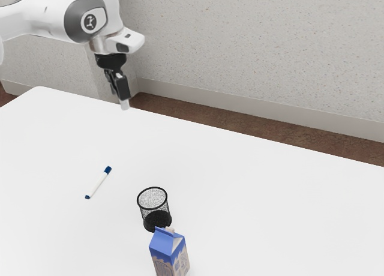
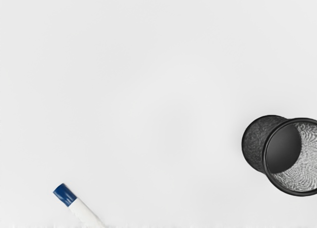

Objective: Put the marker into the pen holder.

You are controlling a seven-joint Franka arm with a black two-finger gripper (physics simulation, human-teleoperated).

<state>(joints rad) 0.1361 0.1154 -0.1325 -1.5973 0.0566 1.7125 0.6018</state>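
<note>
Presently, the step in hand appears to be the approach. The marker [image 1: 99,183] lies below the gripper [image 1: 125,104], well apart and ungrasped, near the pen holder [image 1: 157,221]. Jaw opening cannot be determined. Next: descend, aligning jaws across the barrel.

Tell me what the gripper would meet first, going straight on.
Most likely the bare white tabletop: the gripper points down. The blue-capped marker and black mesh pen holder look off that line, though depth leaves the exact spot unclear.
</note>
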